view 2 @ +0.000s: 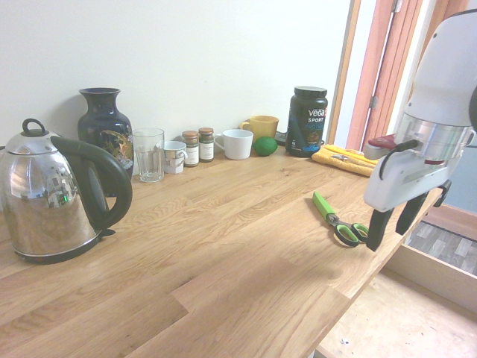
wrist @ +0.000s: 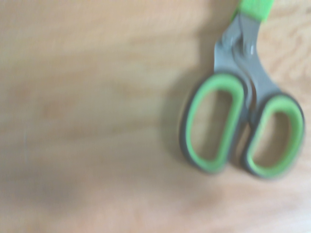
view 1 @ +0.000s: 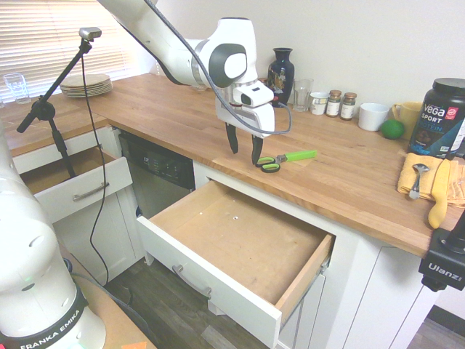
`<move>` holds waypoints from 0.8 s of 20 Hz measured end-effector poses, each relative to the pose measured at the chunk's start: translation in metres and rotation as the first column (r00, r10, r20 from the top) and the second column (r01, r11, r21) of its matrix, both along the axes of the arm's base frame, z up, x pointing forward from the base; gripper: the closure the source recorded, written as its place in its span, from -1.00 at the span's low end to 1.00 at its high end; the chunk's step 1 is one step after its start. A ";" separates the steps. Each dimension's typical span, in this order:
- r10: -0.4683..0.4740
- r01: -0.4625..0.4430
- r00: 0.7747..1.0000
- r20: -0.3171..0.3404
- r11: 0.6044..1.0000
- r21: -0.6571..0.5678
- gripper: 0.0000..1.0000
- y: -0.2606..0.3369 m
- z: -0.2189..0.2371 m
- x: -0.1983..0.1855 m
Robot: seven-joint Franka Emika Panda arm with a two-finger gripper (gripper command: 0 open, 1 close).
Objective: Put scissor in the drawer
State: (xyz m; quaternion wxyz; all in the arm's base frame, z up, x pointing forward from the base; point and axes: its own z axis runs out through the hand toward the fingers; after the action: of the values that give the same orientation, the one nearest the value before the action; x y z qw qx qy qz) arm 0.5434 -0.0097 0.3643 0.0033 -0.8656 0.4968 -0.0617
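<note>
Black fingers (view 1: 256,150) spread wide, holding nothing.

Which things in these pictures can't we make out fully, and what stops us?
- Kettle: behind the arm in the first exterior view.
- White front of the wide drawer: beyond the frame edge in the second exterior view.
- Tip of the scissors' green sheath: cut off by the wrist view's top edge.
- Wood grain of the worktop: blurred in the wrist view.
</note>
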 end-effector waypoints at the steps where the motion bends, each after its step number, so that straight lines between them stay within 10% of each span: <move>1: -0.017 0.017 1.000 0.007 1.000 0.003 -1.00 0.002 -0.002 0.006; 16: -0.142 0.142 0.988 0.054 0.990 0.007 -1.00 -0.019 -0.012 0.080</move>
State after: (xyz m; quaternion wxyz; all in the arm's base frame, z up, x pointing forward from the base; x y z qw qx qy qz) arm 0.6230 -0.0285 0.3527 0.0136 -0.8260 0.5571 -0.0846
